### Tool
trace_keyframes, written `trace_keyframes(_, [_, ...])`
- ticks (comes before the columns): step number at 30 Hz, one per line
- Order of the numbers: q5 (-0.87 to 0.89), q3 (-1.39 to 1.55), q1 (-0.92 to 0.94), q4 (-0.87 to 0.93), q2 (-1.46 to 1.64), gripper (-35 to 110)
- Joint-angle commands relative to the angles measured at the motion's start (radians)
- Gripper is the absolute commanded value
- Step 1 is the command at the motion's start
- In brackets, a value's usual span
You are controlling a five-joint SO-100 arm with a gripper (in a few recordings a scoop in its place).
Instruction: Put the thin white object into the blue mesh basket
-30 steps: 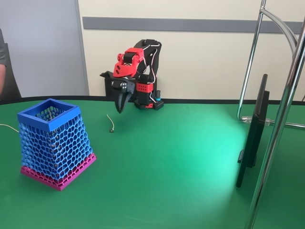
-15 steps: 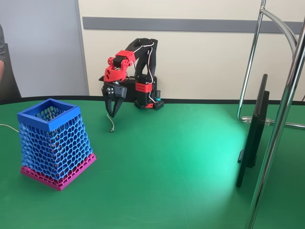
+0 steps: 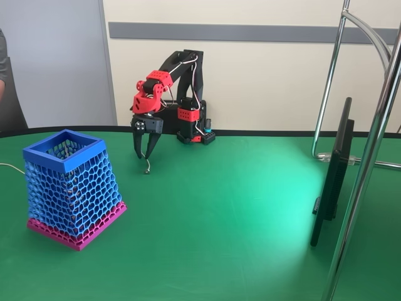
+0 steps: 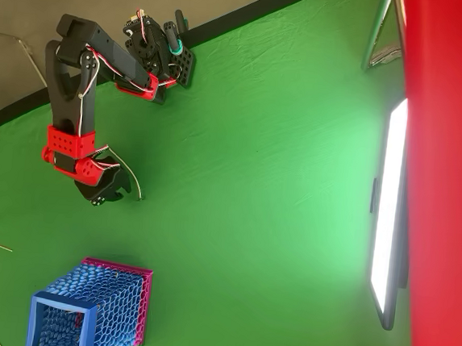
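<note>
- Gripper (image 3: 145, 155) has swung left and dropped since the earlier frame, fingers spread, empty, straddling the thin white object (image 3: 146, 164) on the green table (image 3: 238, 213).
- Blue mesh basket (image 3: 69, 187) stands apart, front-left.

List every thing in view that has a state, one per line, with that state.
gripper: open, fingers pointing down astride the upper end of the cord
thin white object: lying on the green table, not lifted
blue mesh basket: upright, open top; contents not discernible through the mesh
monitor: switched on, screen glowing white in the overhead view
</note>
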Motion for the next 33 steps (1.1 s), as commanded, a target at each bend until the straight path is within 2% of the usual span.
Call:
trace_keyframes(1, [0.008,-0.041,-0.009,-0.018,-0.012,14])
trace_keyframes(33, [0.064,-0.029,-0.054,-0.072,-0.166,12])
